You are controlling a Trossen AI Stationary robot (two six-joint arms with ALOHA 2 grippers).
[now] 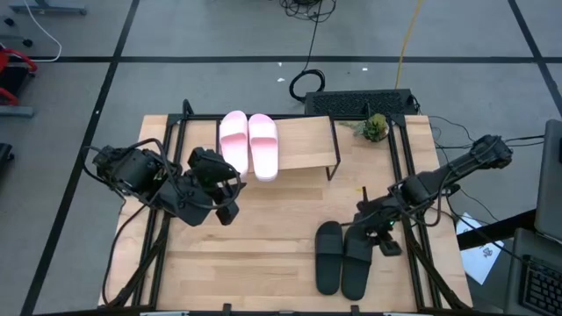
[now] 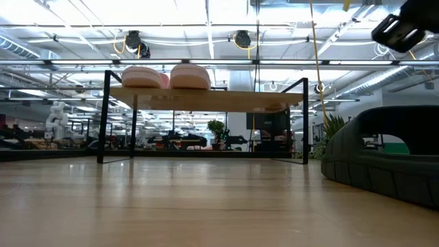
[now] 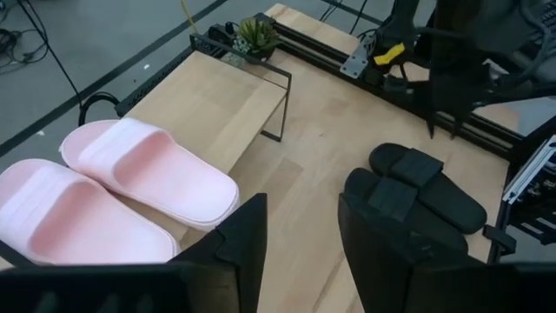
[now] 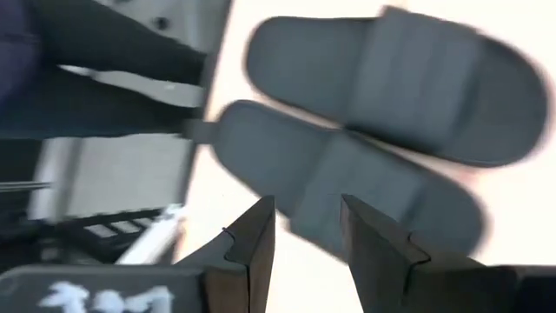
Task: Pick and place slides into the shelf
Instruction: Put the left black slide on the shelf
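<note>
High view – shelf: we saw the shelf point(image 1: 303, 145) at the far side of the table point(image 1: 263, 254), with the two pink slides point(image 1: 249, 145) side by side on its left end.
High view – black pair: the two black slides point(image 1: 342, 256) lay together on the tabletop at the near right, well apart from the shelf.
High view – left gripper: the left gripper point(image 1: 230, 195) hovered just in front of the shelf's left end, near the pink pair; from straight above we could not judge its finger gap.
High view – right gripper: the right gripper point(image 1: 373, 226) hung over the far ends of the black slides.
Low view – only here: we saw the pink slides point(image 2: 167, 77) resting on top of the board point(image 2: 206, 99), with open space beneath it between the thin black legs. One black slide point(image 2: 384, 154) loomed at the right edge. Part of one arm showed at the upper right.
Left wrist view – only here: the left fingers point(image 3: 248, 239) stood apart with nothing between them. Beyond them we saw the pink pair point(image 3: 122, 204) on the board, the black pair point(image 3: 421, 196) on the table, and a small potted plant point(image 3: 256, 35) past the shelf's far end.
Right wrist view – only here: the right fingers point(image 4: 256, 239) stood parted and empty, above one of the black slides point(image 4: 347, 187), not touching it as far as we could tell.
</note>
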